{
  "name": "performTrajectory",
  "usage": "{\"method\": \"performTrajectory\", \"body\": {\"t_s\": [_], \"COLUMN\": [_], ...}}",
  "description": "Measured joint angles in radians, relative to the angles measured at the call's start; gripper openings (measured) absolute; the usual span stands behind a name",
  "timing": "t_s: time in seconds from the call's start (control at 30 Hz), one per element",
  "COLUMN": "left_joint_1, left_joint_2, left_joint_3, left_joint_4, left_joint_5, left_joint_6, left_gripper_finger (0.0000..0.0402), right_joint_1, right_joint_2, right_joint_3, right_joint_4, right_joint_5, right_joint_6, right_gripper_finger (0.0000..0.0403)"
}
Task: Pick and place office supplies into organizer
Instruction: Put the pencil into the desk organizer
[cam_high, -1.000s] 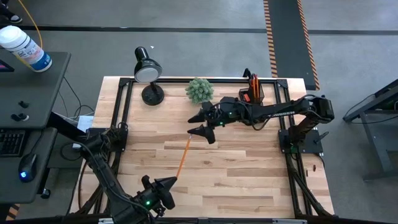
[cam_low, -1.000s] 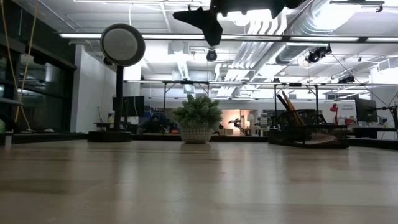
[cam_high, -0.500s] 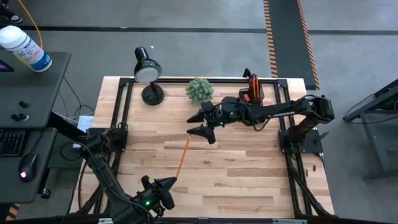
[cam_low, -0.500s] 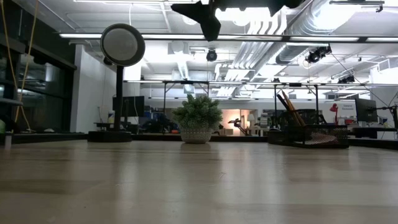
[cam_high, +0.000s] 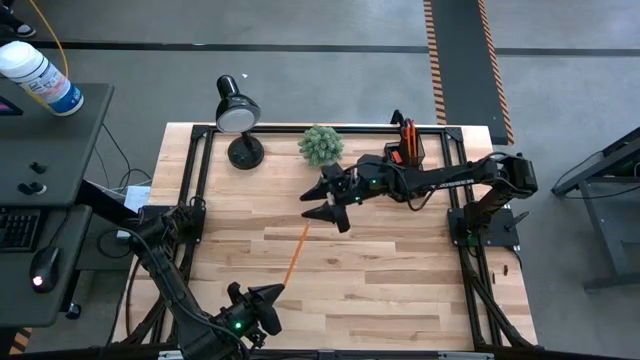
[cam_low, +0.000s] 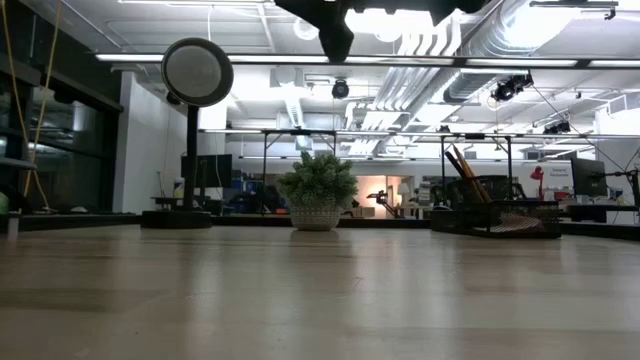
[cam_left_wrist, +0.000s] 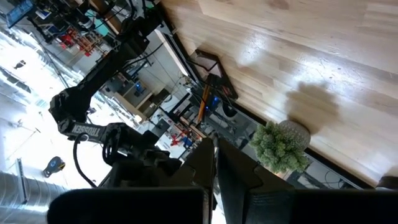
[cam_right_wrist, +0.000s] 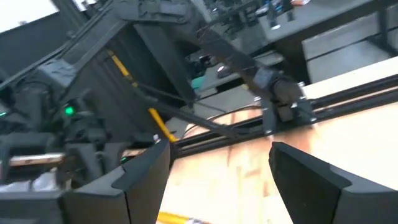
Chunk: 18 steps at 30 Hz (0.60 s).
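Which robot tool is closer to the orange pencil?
The left tool is closer; the right one is open just above the orange pencil's far end. The left tool is shut on its near end.

- My right gripper (cam_right_wrist: 221, 171): fingers (cam_right_wrist: 146, 171) spread wide, nothing between them.
- Beyond: wooden table (cam_right_wrist: 367, 140), black frame rail (cam_right_wrist: 348, 102).
- Edge: orange pencil (cam_right_wrist: 177, 218).

The organizer's (cam_high: 406, 148) contents are too small to tell apart.

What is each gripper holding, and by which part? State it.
The right gripper hangs open and empty above the pencil. The left gripper holds the pencil by its near end at the table's near edge.
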Motion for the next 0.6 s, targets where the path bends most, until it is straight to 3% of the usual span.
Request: {"method": "performTrajectory", "body": {"t_s": [0.27, 0.6], "left_joint_1": [0.0, 0.0], "left_joint_2": [0.0, 0.0], "left_joint_3": [0.0, 0.0], "left_joint_4": [-0.003, -0.011], "left_joint_5": [-0.005, -0.007], "left_joint_6": [0.001, 0.001], "left_gripper_finger": [0.0, 0.0], "right_joint_1": [-0.006, -0.004], "right_joint_2": [0.001, 0.001], "right_joint_3": [0.001, 0.001], "right_joint_4": [-0.119, -0.138], "right_joint_5": [-0.048, -0.094], "right_joint_6": [-0.014, -0.023], "right_gripper_finger": [0.0264, 0.0263]}}
